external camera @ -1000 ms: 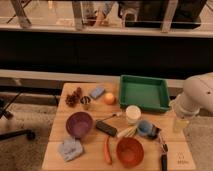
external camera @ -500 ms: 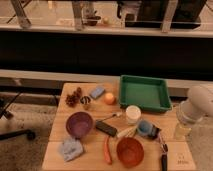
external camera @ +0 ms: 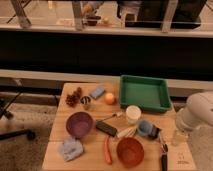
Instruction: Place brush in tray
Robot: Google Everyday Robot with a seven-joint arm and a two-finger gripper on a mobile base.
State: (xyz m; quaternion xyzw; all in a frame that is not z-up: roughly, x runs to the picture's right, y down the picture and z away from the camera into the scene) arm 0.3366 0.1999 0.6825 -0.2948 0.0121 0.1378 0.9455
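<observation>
A: brush [external camera: 107, 118] vs gripper [external camera: 178, 137]?
B: brush mid table [external camera: 92, 155], between purple bowl [external camera: 79, 124] and white cup [external camera: 133, 114], axis roughly along the front edge, head toward tray [external camera: 144, 92]. gripper over right edge, jaws wide, empty; brush well to its left

Green tray [external camera: 143, 93], purple bowl [external camera: 79, 124], orange bowl [external camera: 130, 151]; pale claw [external camera: 179, 137] at right.

Arm [external camera: 200, 112] at far right, bent downward; end effector [external camera: 178, 137] hangs low beneath it, fingers spread, holding nothing.
</observation>
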